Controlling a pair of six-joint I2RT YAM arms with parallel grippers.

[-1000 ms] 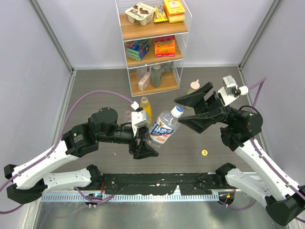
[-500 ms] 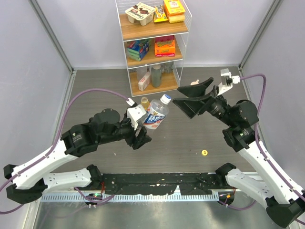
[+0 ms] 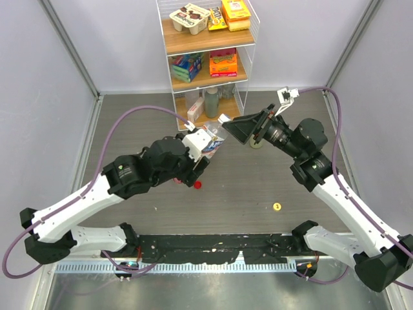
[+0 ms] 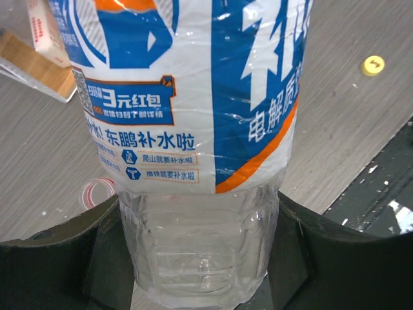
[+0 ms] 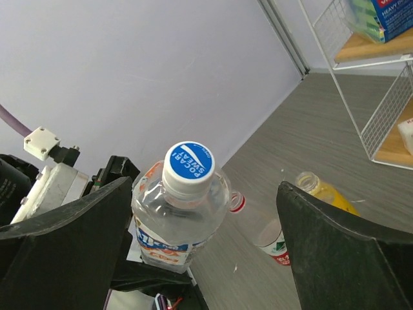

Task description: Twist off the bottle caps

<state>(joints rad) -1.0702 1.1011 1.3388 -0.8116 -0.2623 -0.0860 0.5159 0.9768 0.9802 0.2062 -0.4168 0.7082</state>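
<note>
1. The left gripper (image 4: 200, 253) squeezes the bottom part of the blue-and-white bottle (image 4: 193, 97). It holds the bottle up off the table (image 3: 129, 129), tipped toward the other arm.
2. The red cap (image 3: 197, 185) lies on the table. That one is done.
3. The white cap (image 5: 188, 168) sits on the held bottle. It is the last one to twist off.
4. The right gripper (image 5: 205, 190) is wide open and holds nothing. It has one finger on each side of the white cap, not touching it.
5. The yellow cap (image 3: 277, 206) lies on the table, and the juice bottle (image 5: 322, 194) is open. Two caps look done.

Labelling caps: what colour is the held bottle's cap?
Small round plastic cap: white, blue printed top; right wrist view.
</note>
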